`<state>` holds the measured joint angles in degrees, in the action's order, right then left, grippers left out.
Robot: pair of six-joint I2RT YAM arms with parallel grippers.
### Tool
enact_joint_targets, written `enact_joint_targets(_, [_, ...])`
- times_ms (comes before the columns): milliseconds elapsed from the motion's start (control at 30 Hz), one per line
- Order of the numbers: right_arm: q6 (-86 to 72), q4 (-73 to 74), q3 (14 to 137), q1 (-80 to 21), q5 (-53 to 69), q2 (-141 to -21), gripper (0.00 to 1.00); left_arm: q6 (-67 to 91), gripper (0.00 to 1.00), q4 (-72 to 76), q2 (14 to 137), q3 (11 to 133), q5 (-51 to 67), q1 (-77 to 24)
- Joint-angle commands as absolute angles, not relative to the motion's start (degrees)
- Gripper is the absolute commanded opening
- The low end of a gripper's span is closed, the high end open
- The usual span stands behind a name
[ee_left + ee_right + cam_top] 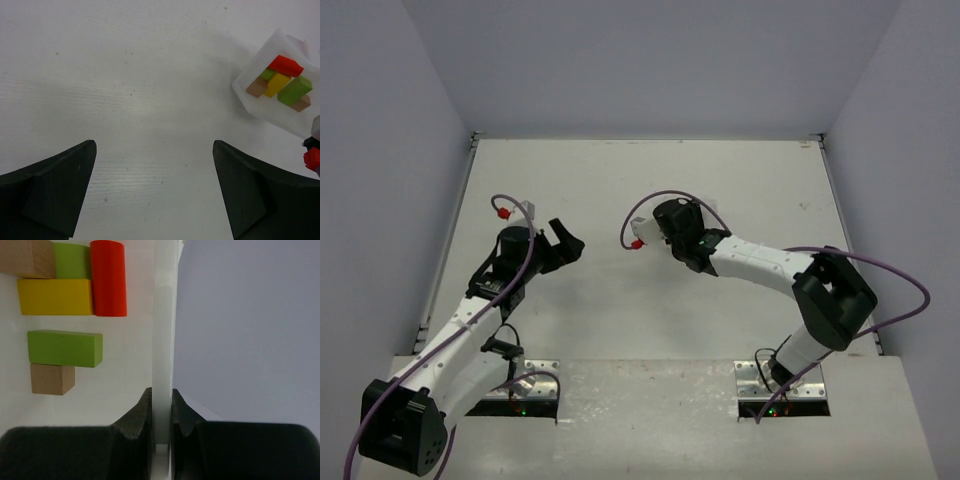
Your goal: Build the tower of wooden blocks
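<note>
The wood blocks lie loose in a white square tray (164, 340): a red-orange cylinder (108, 277), a yellow block (55, 296), a long lime green block (65, 348), a tan cube (51, 379), plus another green and another tan one at the top edge. My right gripper (161, 400) is shut on the tray's side wall, one finger inside and one outside. In the left wrist view the tray (280, 117) with the same blocks (277, 84) sits at the upper right. My left gripper (154, 145) stands wide open over bare table, holding nothing. No tower shows in any view.
From above, my left gripper (565, 240) points right and my right gripper (670, 225) is near the table's middle. The tray is mostly hidden behind the right wrist. Purple cables with red tags (638, 243) loop by both wrists. Walls enclose the table (620, 170) on three sides.
</note>
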<state>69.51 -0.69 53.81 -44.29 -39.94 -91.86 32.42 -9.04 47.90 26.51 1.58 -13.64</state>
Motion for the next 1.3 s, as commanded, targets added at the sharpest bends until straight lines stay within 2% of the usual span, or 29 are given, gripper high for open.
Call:
enact_joint_targets(0, [78.1, -15.0, 52.5, -46.0, -51.3, -94.8, 0.0, 33.0, 1.0, -5.5, 47.5, 26.0, 1.2, -14.3])
enact_joint_targets(100, [84.5, -23.5, 49.9, -46.9, -54.4, -96.7, 0.0, 32.9, 1.0, -5.5, 48.3, 25.8, 0.8, -14.3])
enact_joint_targets(267, [84.4, -22.9, 49.8, -47.5, -56.5, -98.4, 0.0, 33.1, 1.0, -5.1, 49.5, 25.4, 1.5, -14.3])
enact_joint_targets(500, [90.5, -31.1, 47.7, -49.2, -59.6, -99.1, 0.0, 33.8, 1.0, -3.8, 51.0, 24.3, 2.7, -14.3])
enact_joint_targets(933, [91.8, -32.5, 47.1, -52.3, -62.2, -101.1, 0.0, 34.8, 1.0, -3.4, 52.8, 23.1, 3.7, -14.9])
enact_joint_targets(1267, [99.1, -41.5, 46.1, -56.7, -67.4, -106.3, 0.0, 35.0, 1.0, -4.1, 53.4, 22.5, 3.2, -15.0])
